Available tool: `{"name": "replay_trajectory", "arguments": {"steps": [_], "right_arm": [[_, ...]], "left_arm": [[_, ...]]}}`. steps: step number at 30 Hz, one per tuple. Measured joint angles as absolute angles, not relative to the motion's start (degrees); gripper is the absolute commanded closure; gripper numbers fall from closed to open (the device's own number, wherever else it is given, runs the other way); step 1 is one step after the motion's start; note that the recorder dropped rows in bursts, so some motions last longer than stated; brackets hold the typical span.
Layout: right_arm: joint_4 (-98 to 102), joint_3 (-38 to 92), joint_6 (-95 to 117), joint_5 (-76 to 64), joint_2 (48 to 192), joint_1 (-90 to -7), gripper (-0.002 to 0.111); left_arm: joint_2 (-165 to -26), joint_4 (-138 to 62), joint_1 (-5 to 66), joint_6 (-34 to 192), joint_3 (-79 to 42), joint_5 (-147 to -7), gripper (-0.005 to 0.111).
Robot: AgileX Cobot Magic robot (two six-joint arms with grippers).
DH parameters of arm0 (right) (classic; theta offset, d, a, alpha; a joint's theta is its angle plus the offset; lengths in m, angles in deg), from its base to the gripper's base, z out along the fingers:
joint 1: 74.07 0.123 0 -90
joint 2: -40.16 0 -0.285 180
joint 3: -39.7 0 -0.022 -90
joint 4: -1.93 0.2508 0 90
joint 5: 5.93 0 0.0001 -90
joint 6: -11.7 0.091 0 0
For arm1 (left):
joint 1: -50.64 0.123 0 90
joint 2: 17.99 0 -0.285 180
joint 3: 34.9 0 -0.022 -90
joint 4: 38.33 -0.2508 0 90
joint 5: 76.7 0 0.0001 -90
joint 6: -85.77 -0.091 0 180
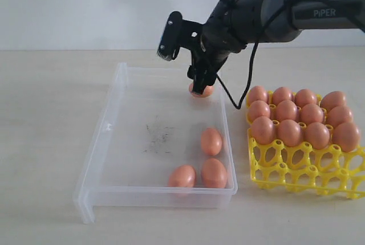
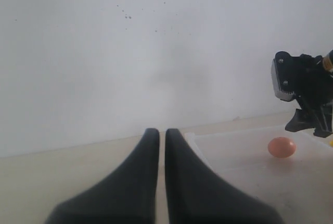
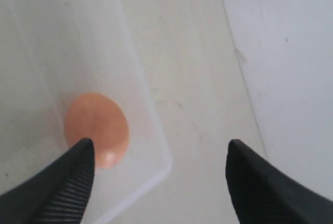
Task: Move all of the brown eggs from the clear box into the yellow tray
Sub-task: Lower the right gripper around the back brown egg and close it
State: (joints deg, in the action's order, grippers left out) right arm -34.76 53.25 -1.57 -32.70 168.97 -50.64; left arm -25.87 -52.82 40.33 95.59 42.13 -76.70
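1. The right gripper [image 3: 158, 146] is released, its ribbed fingers [image 3: 73, 182] spread wide with nothing between them. It hangs tilted downward over the far right corner of the clear box [image 1: 108, 125].
2. One brown egg [image 3: 96, 127] lies on the box floor under this gripper, just beside one fingertip and close to the corner. I cannot tell whether the finger touches it.
3. Three more brown eggs lie in the near right part of the box. One egg [image 1: 211, 141] lies by the right wall. Another egg [image 1: 182, 176] and its neighbour [image 1: 214, 173] sit side by side against the near wall.
4. Dark specks [image 1: 157, 134] mark the middle of the box floor.
5. The yellow tray [image 1: 296, 171] stands on the table [image 1: 45, 142] just beside the box's right wall. Twelve brown eggs fill its three far rows, and the near cups show only yellow lattice.
6. The left gripper [image 2: 162, 133] is clenched, with only a thin slit between its fingers and nothing held. It sits high over the table outside the box, near one corner.
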Motion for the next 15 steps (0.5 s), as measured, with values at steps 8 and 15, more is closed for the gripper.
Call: {"name": "replay_trajectory", "arguments": {"steps": [8,15], "right_arm": [[-14.35,53.35,-21.32,-39.78,168.97,-52.55,0.045],[-6.32,53.35,-32.87,-39.89,168.97,-52.55,0.046]], "left_arm": [[-25.87,-52.82,40.33,95.59,42.13,-76.7,0.103],[-25.87,-52.82,40.33,95.59,42.13,-76.7,0.103]]}}
